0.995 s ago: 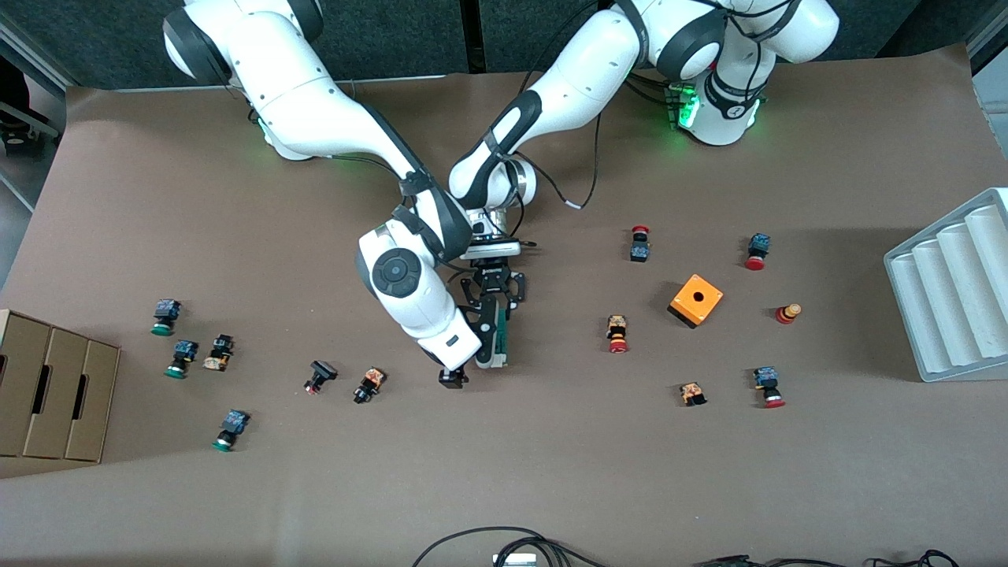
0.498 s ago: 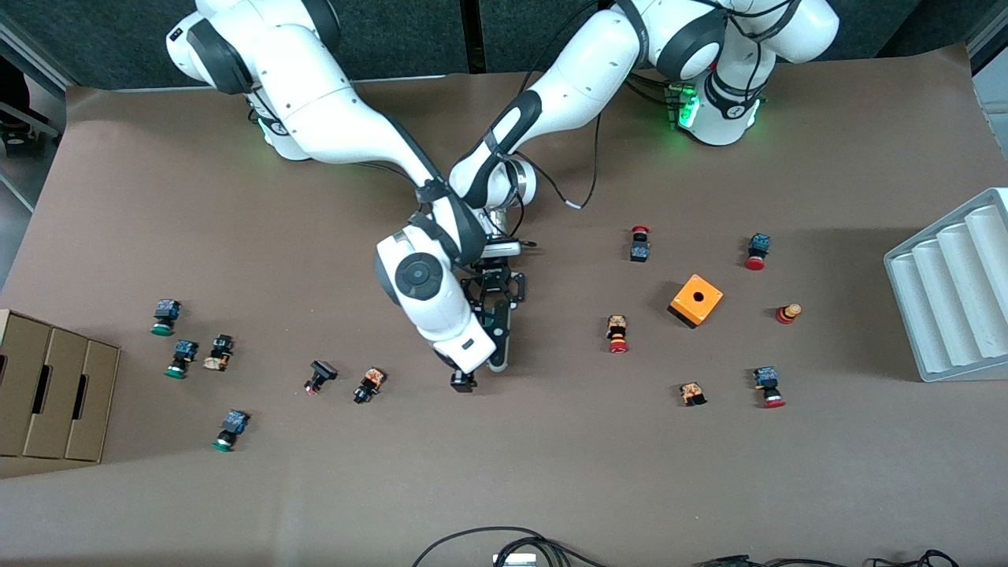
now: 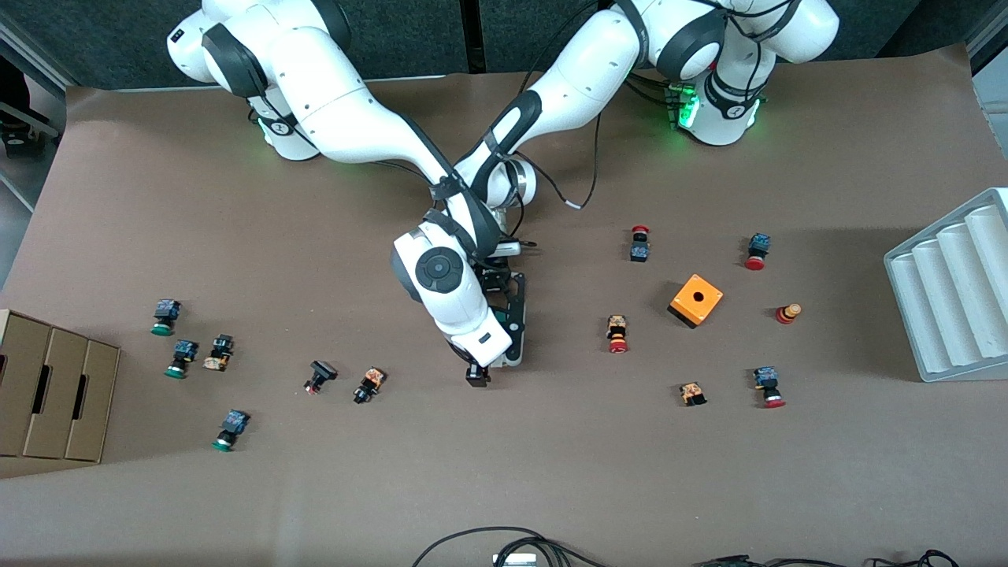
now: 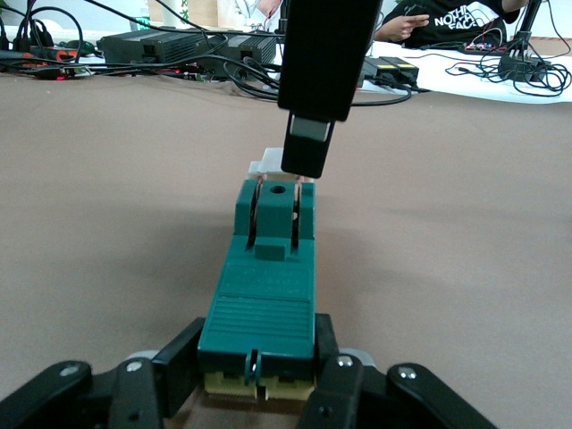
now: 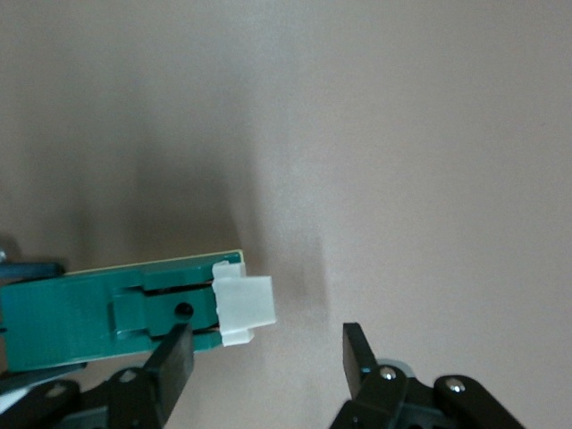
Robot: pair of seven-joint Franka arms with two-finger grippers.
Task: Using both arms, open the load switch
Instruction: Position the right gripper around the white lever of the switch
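Observation:
The load switch (image 4: 268, 286), a slim green block, lies on the brown table mid-way between the arms' ends. My left gripper (image 4: 259, 380) is shut on one end of it. A white sliding piece (image 5: 243, 304) sticks out of the switch's free end. My right gripper (image 5: 266, 357) hangs open just over that end, one finger (image 5: 174, 357) level with the green body and the other over bare table, touching nothing. In the front view the right arm's hand covers most of the switch; the right gripper (image 3: 478, 374) and left gripper (image 3: 510, 315) show beside it.
Small red- and green-capped push-buttons are scattered on the table; the closest are one (image 3: 370, 384) toward the right arm's end and one (image 3: 617, 333) toward the left arm's end. An orange cube (image 3: 696, 299), a white ribbed tray (image 3: 953, 291) and a cardboard box (image 3: 47, 394) stand farther out.
The right arm has swung toward the left arm's end, bringing its hand over the switch and hiding it from the front camera. The left gripper keeps its hold and has barely moved.

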